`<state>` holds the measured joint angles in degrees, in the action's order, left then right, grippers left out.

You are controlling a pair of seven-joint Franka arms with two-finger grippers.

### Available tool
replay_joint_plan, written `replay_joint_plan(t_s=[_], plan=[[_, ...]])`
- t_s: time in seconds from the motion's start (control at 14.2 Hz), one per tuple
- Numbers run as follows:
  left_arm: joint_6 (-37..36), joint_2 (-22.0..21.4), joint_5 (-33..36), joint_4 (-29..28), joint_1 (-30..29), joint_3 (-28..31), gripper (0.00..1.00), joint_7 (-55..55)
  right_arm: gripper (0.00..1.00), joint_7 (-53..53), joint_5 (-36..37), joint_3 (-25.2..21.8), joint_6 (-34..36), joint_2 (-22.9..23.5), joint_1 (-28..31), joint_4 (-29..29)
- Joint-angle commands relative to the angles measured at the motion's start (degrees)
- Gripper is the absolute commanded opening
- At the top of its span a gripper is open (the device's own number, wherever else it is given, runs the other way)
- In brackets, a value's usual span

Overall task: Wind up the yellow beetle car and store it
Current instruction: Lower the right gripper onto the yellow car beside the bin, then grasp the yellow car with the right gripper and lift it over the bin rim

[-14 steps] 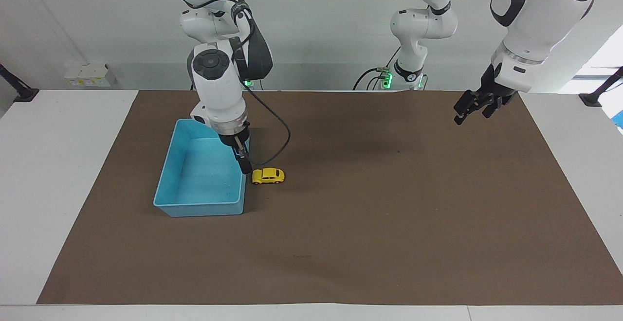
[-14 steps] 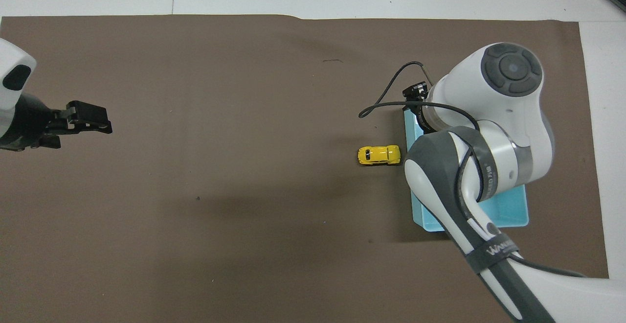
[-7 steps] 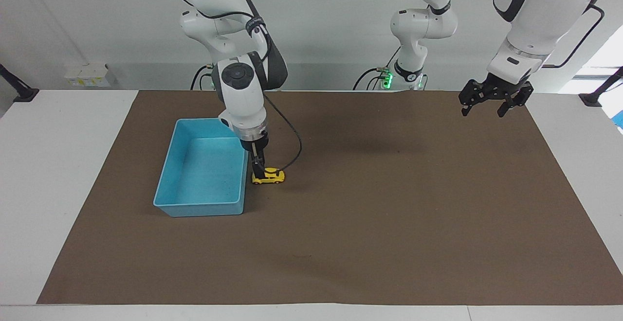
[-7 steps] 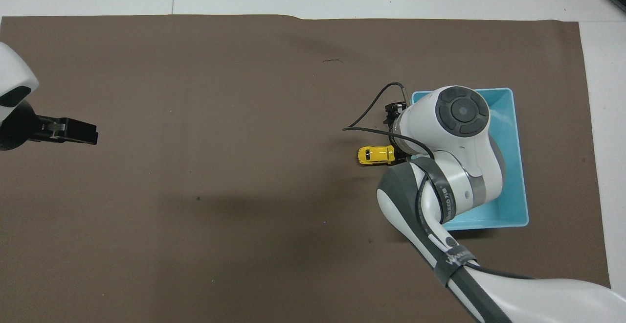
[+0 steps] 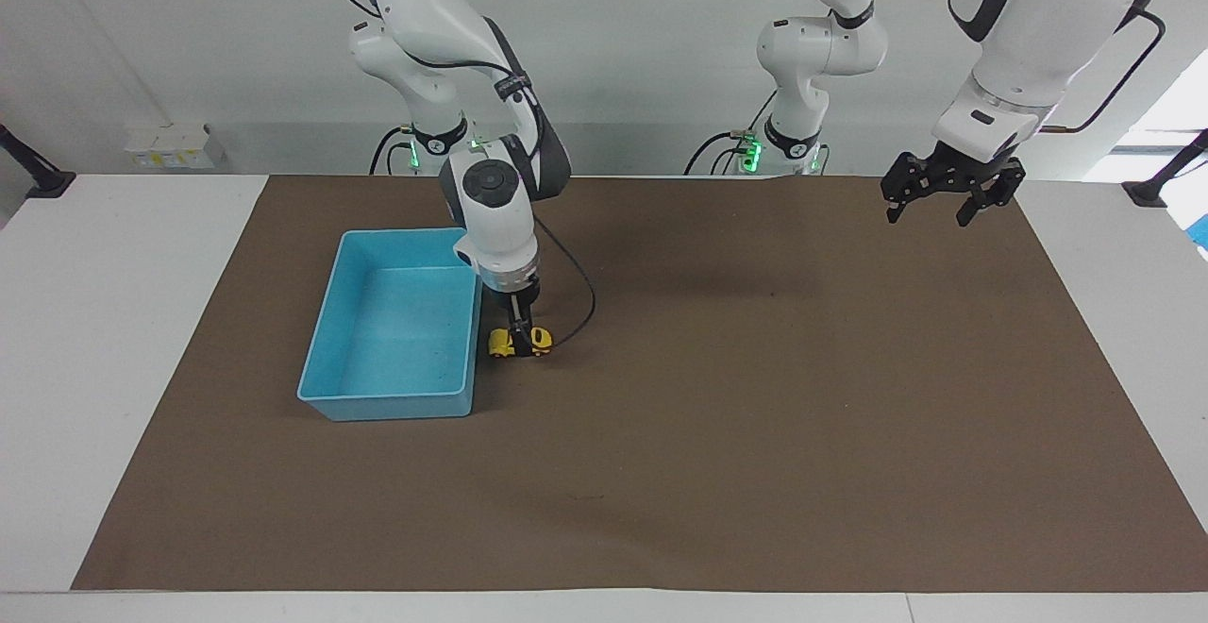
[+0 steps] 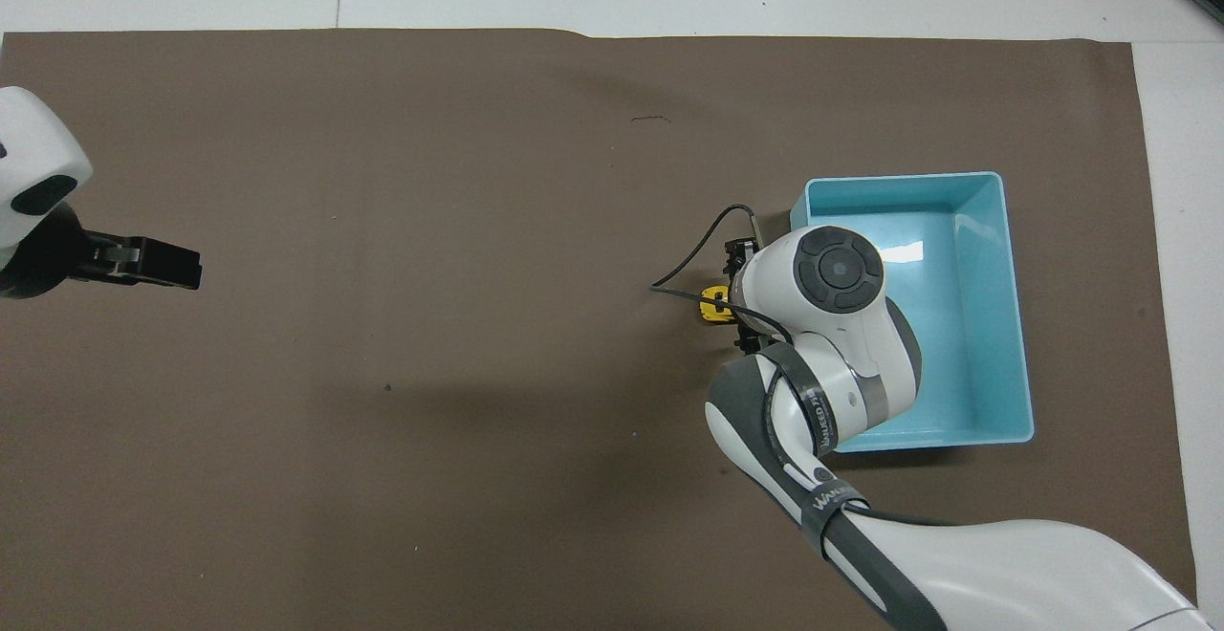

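- While the left gripper (image 5: 936, 206) hangs open over the brown mat (image 5: 755, 415), the left arm waits.
- The right gripper (image 5: 517, 338) straddles the yellow beetle car (image 5: 538, 341), fingers spread, at the light-blue bin's (image 5: 326, 321) three o'clock in the facing view.

yellow beetle car (image 5: 518, 341): 1 | light-blue bin (image 5: 330, 349): 1 | brown mat (image 5: 755, 415): 1 | desk (image 5: 113, 321): 1 | robot arms: 2 | claws: 2, right claw (image 5: 517, 337), left claw (image 5: 930, 207)
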<state>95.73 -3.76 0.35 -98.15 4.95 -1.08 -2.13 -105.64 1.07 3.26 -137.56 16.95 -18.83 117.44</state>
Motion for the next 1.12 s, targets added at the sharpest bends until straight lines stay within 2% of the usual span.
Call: replay_joint_plan(t_s=[0.0, 0.07, 0.14, 0.21, 0.35, 0.7, 0.84, 1.05], plan=[[-3.09, -3.79, 0.71, 1.38, -0.03, 0.03, 1.00, -0.86, 1.00, -1.76, 0.77, 0.16, -4.98, -0.77, 0.28, 3.93], [-4.40, -3.97, 0.71, 1.38, -0.03, 0.12, 1.00, -0.95, 1.00, -2.03, 0.77, 0.08, -5.26, -0.78, 0.37, 4.11], [-5.63, -4.06, 0.71, 1.38, -0.29, 0.12, 1.00, -0.77, 0.91, -2.03, 0.77, -0.01, -5.09, -0.78, 0.28, 4.20], [-6.52, -4.15, 0.71, 1.38, -0.47, 0.12, 1.00, -0.69, 0.73, -2.38, 1.30, -0.01, -5.00, -0.78, 0.28, 4.12], [-7.40, -4.41, 0.71, 1.21, -0.56, 0.29, 1.00, -0.60, 0.02, -2.73, 3.49, 0.07, -3.86, -0.78, 0.28, 3.77], [-7.58, -4.41, 0.62, 1.20, -0.38, 0.20, 1.00, -0.60, 0.00, -5.02, 4.20, 0.08, 3.77, -1.30, -1.21, -0.88], [-7.23, -4.33, 0.62, 1.38, -0.47, 0.29, 1.00, -0.51, 0.00, -5.19, 4.20, 0.34, 7.82, -2.35, -1.21, -3.26], [-6.88, -4.33, 0.18, 1.38, -0.73, 0.20, 1.00, -0.60, 0.00, -5.02, 4.29, 0.43, 9.85, -4.90, -1.21, -3.79]])
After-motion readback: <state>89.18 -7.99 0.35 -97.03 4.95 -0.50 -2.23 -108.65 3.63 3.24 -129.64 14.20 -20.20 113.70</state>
